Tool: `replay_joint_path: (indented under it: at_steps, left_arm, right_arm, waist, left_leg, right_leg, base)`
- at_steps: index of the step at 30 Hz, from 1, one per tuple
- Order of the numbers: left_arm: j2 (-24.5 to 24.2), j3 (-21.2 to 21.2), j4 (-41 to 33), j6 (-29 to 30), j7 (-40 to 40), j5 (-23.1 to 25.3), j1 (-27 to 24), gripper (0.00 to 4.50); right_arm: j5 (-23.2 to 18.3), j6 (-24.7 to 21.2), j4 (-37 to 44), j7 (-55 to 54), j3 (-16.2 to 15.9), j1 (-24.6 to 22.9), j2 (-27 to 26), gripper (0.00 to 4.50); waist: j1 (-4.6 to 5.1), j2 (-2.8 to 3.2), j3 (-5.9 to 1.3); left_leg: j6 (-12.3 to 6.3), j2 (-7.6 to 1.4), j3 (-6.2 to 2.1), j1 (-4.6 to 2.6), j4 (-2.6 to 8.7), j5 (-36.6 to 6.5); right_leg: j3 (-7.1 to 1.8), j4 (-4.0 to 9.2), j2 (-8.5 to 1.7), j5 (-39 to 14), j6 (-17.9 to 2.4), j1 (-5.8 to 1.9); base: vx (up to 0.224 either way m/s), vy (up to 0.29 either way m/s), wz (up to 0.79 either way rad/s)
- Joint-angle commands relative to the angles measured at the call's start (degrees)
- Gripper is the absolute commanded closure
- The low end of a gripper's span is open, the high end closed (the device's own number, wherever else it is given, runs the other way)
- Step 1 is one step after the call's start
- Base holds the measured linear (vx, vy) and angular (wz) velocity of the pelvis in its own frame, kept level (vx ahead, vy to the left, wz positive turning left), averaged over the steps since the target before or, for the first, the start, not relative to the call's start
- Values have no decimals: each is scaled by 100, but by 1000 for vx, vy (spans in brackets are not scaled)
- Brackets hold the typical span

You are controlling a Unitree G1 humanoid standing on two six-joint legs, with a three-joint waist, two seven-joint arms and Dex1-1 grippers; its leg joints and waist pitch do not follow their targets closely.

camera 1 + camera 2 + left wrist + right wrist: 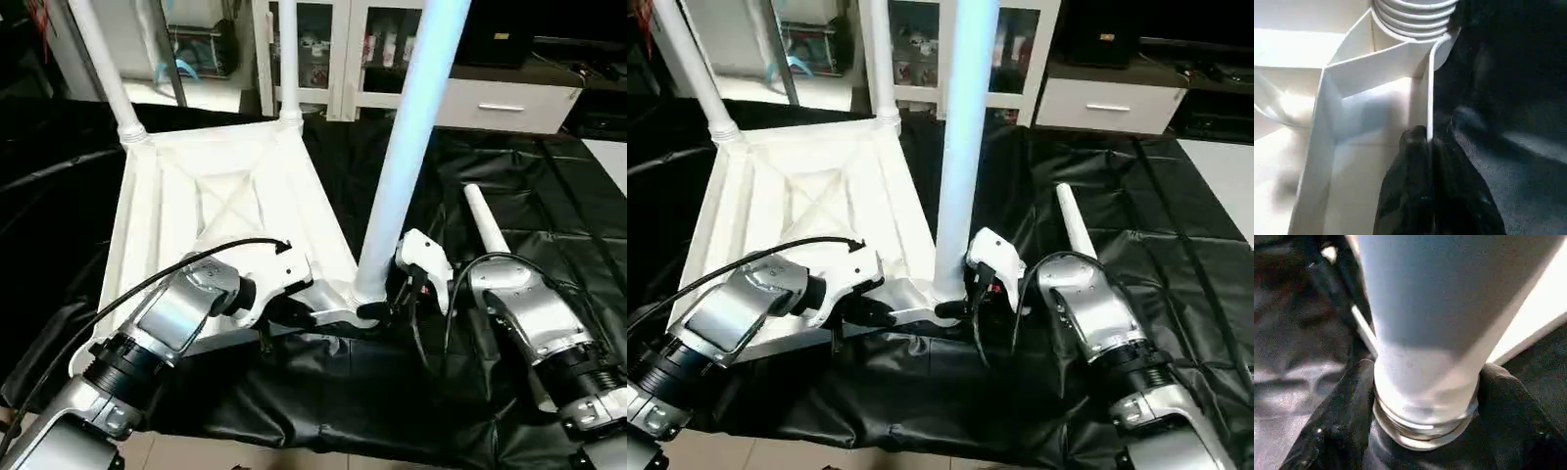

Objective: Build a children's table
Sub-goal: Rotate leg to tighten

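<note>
The white tabletop [225,186] lies upside down on a black sheet, its X ribs facing up. Two white legs [103,69] [288,59] stand in its far corners. A third leg [407,147] stands upright in the near right corner socket, and my right gripper [377,308] is shut around its base; the black fingers [1337,416] press on both sides just above the threaded collar [1422,431]. My left gripper [294,311] is shut on the tabletop's thin rim [1428,98] beside that corner, one finger [1410,186] on each face. The fourth leg [485,223] lies loose on the sheet to the right.
The black sheet [549,196] covers the floor around the table and ends at pale tiles near me. White cabinets with glass doors [323,49] and a low drawer unit [500,103] stand behind. My silver forearms [167,323] [534,313] flank the near corner.
</note>
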State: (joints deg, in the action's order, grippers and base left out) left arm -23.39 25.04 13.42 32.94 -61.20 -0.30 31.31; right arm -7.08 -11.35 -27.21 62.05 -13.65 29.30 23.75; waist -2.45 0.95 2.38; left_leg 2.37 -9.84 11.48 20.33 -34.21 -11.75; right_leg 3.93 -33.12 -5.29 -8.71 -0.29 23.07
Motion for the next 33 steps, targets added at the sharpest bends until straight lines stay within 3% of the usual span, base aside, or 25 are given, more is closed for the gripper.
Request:
replay_joint_path:
  at_steps: [1, 6, 7, 8, 9, 10, 14, 15, 16, 17, 18, 22, 26, 28, 29, 31, 32, 33]
  left_arm:
    - [307, 176, 360, 62, 285, 5, -114, 450]
    - [1240, -678, 1407, -249, 1884, -73, 204, 450]
    - [1356, -791, 1539, -275, 2071, -98, 259, 450]
    - [1378, -812, 1564, -279, 2106, -103, 269, 450]
    - [1619, -1043, 1903, -411, 2634, -121, 416, 450]
    - [1733, -1148, 2085, -497, 2889, -118, 491, 450]
    - [1976, -1343, 2534, -816, 3472, -53, 663, 450]
    - [2132, -1434, 2837, -1090, 3925, 45, 768, 450]
    - [2142, -1439, 2860, -1111, 3952, 54, 777, 450]
    - [2215, -1470, 3014, -1255, 4135, 109, 834, 450]
    - [2248, -1484, 3100, -1321, 4209, 120, 867, 450]
    - [2306, -1522, 3220, -1441, 4351, 122, 920, 450]
    - [2267, -1520, 3385, -1591, 4348, 141, 965, 450]
    - [2199, -1471, 3348, -1593, 4246, 181, 936, 450]
    - [2167, -1446, 3327, -1600, 4210, 204, 924, 450]
    - [2076, -1370, 3237, -1574, 4049, 244, 872, 450]
    - [2009, -1317, 3145, -1523, 3891, 252, 823, 450]
    - [1980, -1293, 3103, -1496, 3815, 255, 802, 450]
  right_arm:
    - [-239, 11, -34, -576, 325, 100, -254, 178]
    - [-219, 232, -346, -2230, 779, -104, -1181, 178]
    - [-184, 255, -407, -2503, 826, -119, -1321, 178]
    - [-177, 259, -419, -2555, 835, -122, -1347, 178]
    - [4, 389, -686, -3405, 941, -76, -1649, 178]
    - [122, 459, -846, -3871, 994, -41, -1801, 178]
    - [315, 560, -1273, -4997, 1201, 97, -2182, 178]
    - [400, 672, -1546, -5948, 1424, 199, -2520, 178]
    - [413, 683, -1558, -6012, 1434, 205, -2544, 178]
    - [515, 767, -1641, -6441, 1481, 252, -2717, 178]
    - [566, 816, -1680, -6607, 1479, 277, -2794, 178]
    - [549, 1027, -1734, -6390, 1370, 392, -2996, 179]
    - [401, 1175, -1745, -6020, 1393, 423, -3072, 179]
    - [369, 1225, -1498, -5813, 1339, 328, -3031, 109]
    - [348, 1218, -1368, -5716, 1310, 285, -3003, 109]
    - [288, 1107, -1014, -5539, 1254, 178, -2899, 103]
    - [211, 940, -808, -5331, 1220, 124, -2806, 95]
    - [174, 853, -732, -5231, 1205, 107, -2764, 81]
  waist:
    - [21, -61, -278]
    - [105, -77, -268]
    - [105, -77, -282]
    - [104, -81, -289]
    - [105, -89, -293]
    - [128, -72, -271]
    - [137, -68, -279]
    - [127, -59, -284]
    - [151, -49, -281]
    - [131, -48, -289]
    - [110, -53, -288]
    - [78, -74, -302]
    - [76, -72, -293]
    - [76, -77, -283]
    - [72, -42, -280]
    - [100, -72, -273]
    - [145, -74, -271]
    - [207, -39, -281]
  left_leg:
    - [-123, -313, -175, -34, 457, -1585]
    - [-36, -286, -199, -24, 462, -1837]
    - [-28, -272, -194, -62, 446, -1863]
    - [-20, -276, -212, -48, 456, -1836]
    - [-54, -282, -221, -24, 470, -1833]
    - [-42, -267, -196, -45, 461, -1885]
    - [-12, -259, -207, -68, 471, -2005]
    - [-15, -257, -218, -72, 477, -2033]
    - [9, -256, -213, -67, 486, -2046]
    - [10, -259, -218, -80, 490, -2041]
    - [8, -259, -195, -106, 488, -2052]
    - [-120, -264, -184, -45, 512, -1864]
    - [-173, -258, -178, -32, 512, -1848]
    - [-193, -261, -185, -31, 517, -1909]
    - [-186, -262, -191, -32, 522, -1911]
    - [-220, -254, -215, 29, 541, -1988]
    - [-202, -259, -250, 93, 568, -1959]
    - [-173, -266, -295, 160, 590, -1919]
  right_leg:
    - [-244, 415, -343, -2284, -1232, -226]
    - [-211, 510, -337, -2886, -911, -189]
    - [-205, 534, -339, -2951, -875, -156]
    - [-198, 521, -346, -2940, -860, -173]
    - [-190, 516, -341, -2921, -824, -190]
    - [-199, 556, -335, -2994, -808, -126]
    - [-186, 584, -334, -3107, -724, -110]
    - [-184, 575, -335, -3087, -706, -117]
    - [-197, 580, -332, -3073, -686, -89]
    - [-188, 585, -331, -3045, -670, -101]
    - [-211, 578, -324, -2949, -681, -64]
    - [-238, 510, -327, -2452, -774, -129]
    - [-240, 519, -343, -2551, -783, -140]
    - [-239, 547, -350, -2795, -706, -140]
    - [-240, 550, -351, -2830, -691, -140]
    - [-225, 562, -340, -3000, -526, -170]
    - [-213, 541, -360, -3037, -491, -220]
    - [-174, 552, -363, -3139, -403, -278]
  base:
    - [0, 0, 0]
    - [0, 0, 0]
    - [0, 0, 0]
    - [0, 0, 0]
    - [0, 0, 0]
    - [0, 0, 0]
    - [0, 0, 0]
    - [0, 0, 0]
    - [0, 0, 0]
    - [0, 0, 0]
    - [0, 0, 0]
    - [0, 0, 0]
    - [0, 0, 0]
    - [0, 0, 0]
    - [0, 0, 0]
    - [0, 0, 0]
    - [0, 0, 0]
    - [-15, -10, -18]
